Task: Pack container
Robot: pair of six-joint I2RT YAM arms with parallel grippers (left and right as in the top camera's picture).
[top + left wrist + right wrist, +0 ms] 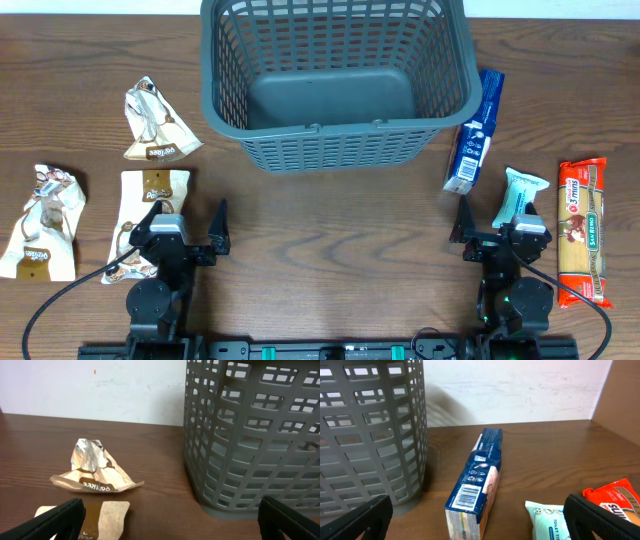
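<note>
The container is a large dark grey lattice basket (335, 80) at the back middle of the table, and its inside is bare. It also shows in the left wrist view (255, 435) and the right wrist view (370, 435). My left gripper (185, 225) is open and empty near the front left, over one end of a brown packet (145, 215). My right gripper (495, 222) is open and empty near the front right, next to a pale tissue pack (522, 195). A blue box (473, 135) lies right of the basket.
A crumpled brown packet (155, 122) lies left of the basket, and also shows in the left wrist view (95, 472). Another brown packet (45, 220) lies at the far left. A red-orange pasta packet (583, 230) lies at the far right. A pale wall stands behind the table.
</note>
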